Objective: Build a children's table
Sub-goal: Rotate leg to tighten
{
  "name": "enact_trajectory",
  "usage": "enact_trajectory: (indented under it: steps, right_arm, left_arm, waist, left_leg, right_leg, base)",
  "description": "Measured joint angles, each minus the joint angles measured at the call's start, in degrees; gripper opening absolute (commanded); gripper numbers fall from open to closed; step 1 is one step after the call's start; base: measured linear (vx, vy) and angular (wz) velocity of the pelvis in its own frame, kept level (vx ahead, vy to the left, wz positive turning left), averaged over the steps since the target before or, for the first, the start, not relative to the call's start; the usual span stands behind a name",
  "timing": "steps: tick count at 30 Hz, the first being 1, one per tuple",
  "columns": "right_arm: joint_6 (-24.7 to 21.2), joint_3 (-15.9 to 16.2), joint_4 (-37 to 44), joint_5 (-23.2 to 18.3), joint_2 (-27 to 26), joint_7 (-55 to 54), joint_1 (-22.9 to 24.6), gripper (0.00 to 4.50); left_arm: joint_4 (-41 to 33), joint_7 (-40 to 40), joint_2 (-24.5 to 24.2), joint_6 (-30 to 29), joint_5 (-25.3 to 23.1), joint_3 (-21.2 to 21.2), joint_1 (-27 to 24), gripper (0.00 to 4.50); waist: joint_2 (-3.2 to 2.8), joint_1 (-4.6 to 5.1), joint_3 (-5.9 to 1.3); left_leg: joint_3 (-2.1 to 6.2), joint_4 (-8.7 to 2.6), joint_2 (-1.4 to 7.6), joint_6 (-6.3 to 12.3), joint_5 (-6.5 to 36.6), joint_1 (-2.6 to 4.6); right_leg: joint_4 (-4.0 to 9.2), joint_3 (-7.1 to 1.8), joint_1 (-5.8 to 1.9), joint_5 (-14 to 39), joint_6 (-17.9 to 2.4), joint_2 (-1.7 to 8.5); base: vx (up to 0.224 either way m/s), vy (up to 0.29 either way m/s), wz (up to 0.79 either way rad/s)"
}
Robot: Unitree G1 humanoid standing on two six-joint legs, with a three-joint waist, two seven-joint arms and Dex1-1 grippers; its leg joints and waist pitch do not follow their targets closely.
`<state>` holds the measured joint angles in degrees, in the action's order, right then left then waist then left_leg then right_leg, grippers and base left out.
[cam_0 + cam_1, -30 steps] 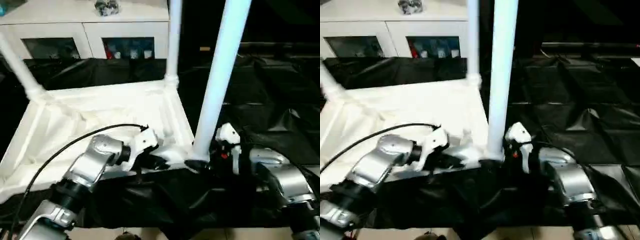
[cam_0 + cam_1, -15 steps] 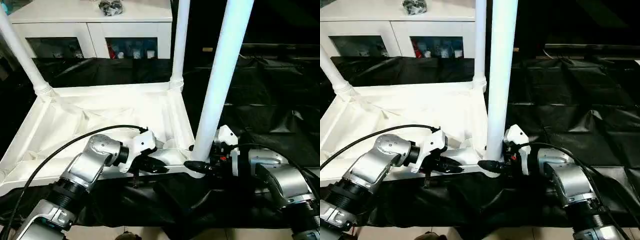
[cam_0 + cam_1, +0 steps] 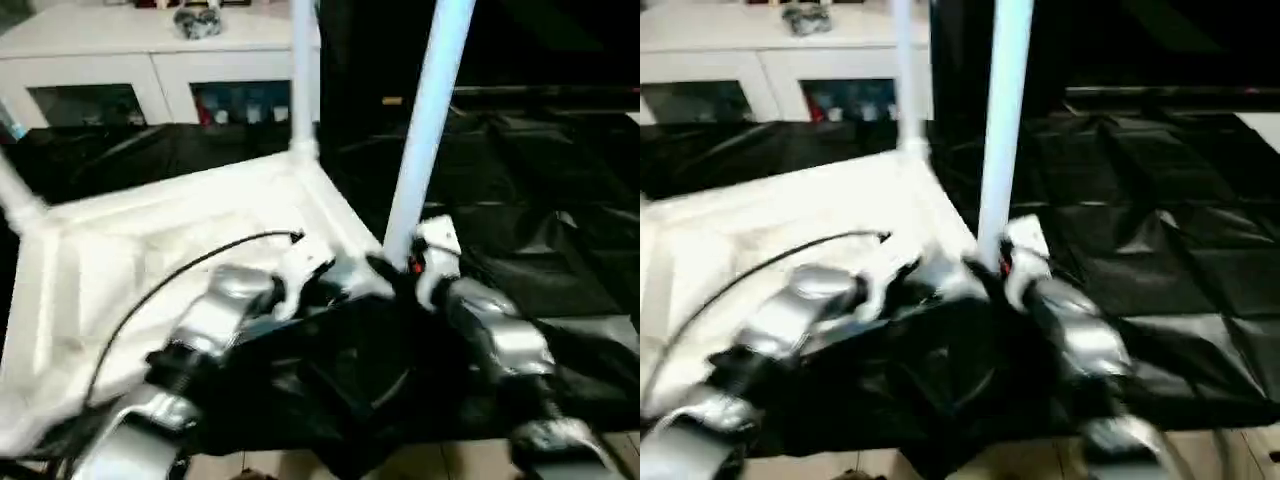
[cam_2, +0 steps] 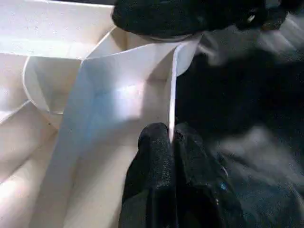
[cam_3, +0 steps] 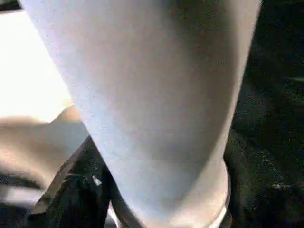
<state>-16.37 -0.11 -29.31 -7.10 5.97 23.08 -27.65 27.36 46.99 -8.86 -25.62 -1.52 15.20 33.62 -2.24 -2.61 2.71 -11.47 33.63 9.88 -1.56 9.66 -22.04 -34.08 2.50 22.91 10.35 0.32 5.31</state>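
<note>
Across the left and centre of the head views lies the white plastic rectangular tabletop (image 3: 150, 250), ribbed underside up, on black sheeting (image 3: 540, 200); three white tapered tube legs rise from its corner sockets, the nearest leg (image 3: 425, 120) just right of centre; at that near corner both hands meet, the left hand (image 3: 335, 290) from the left, the right hand (image 3: 395, 272) from the right at the leg's base. Only the left wrist view makes plain that the left hand's two black fingers (image 4: 154, 166) are pressed together on the tabletop's thin side wall; the right wrist view has the leg close between the right hand's fingers, whether gripping or merely around it I cannot tell. Upper left stands a white cabinet with glass doors (image 3: 160, 75).
</note>
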Motion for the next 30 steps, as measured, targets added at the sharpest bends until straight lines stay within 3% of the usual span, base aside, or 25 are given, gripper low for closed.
enact_trajectory:
  steps: [1,4,10,18,23,30]
  right_arm:
    - [0.9,-0.1,-0.8,0.1,-0.3,-0.8,-0.3,2.7]
    - [2.7,-0.1,-2.2,0.7,-0.5,-0.9,-0.7,3.4]
    - [3.9,0.6,-2.2,0.8,-0.2,4.0,-0.3,3.92]
    - [5.6,4.5,3.9,-2.1,7.1,21.8,4.7,3.92]
    - [3.1,6.3,9.0,-4.7,11.2,32.4,7.5,3.92]
    - [-1.1,7.8,13.0,-7.0,15.4,40.1,9.0,3.31]
  left_arm:
    - [0.0,-0.7,0.5,-0.4,-0.1,-0.2,0.0,0.0]
    - [0.0,-1.0,0.7,-0.5,-0.1,-0.3,0.0,0.0]
    - [-0.7,2.5,-2.0,1.1,0.0,0.5,-0.3,0.0]
    - [-4.3,11.9,-7.4,4.0,1.7,1.4,-2.9,0.0]
    - [-6.5,18.6,-11.0,5.5,3.0,2.5,-4.4,0.0]
    - [-6.9,24.0,-12.9,6.8,4.1,3.6,-4.8,0.0]
  waist:
    - [-0.01,0.01,0.0]
    - [-0.12,0.0,-0.08]
    - [-0.1,0.55,-0.06]
    - [-0.15,-0.11,-0.02]
    - [-0.32,-1.17,0.08]
    - [-0.36,-2.35,0.11]
  left_leg:
    - [0.0,0.0,0.0,0.0,0.0,0.0]
    - [0.0,0.0,0.0,0.0,0.0,0.0]
    - [0.07,-0.07,0.01,0.0,0.0,-0.02]
    - [0.08,-0.08,0.02,0.0,0.0,-0.17]
    - [0.06,-0.06,0.02,0.01,0.0,-0.2]
    - [0.01,-0.02,0.02,0.01,0.0,-0.22]
  right_leg:
    - [0.0,-0.01,0.0,0.0,0.0,0.0]
    - [0.0,0.0,-0.03,-0.1,-0.1,0.0]
    - [-0.01,0.07,0.07,-0.2,-0.3,-0.01]
    - [0.03,0.1,0.11,-0.2,-0.3,-0.01]
    - [0.04,0.09,0.11,-0.2,-0.3,-0.01]
    - [-0.01,0.03,0.1,-0.2,-0.3,0.0]
  base:
    - [0.0,0.0,0.0]
    - [0.0,0.0,0.0]
    - [0.0,0.0,0.0]
    - [0.0,0.0,0.0]
    - [0.0,0.0,0.0]
    - [0.0,0.0,0.0]
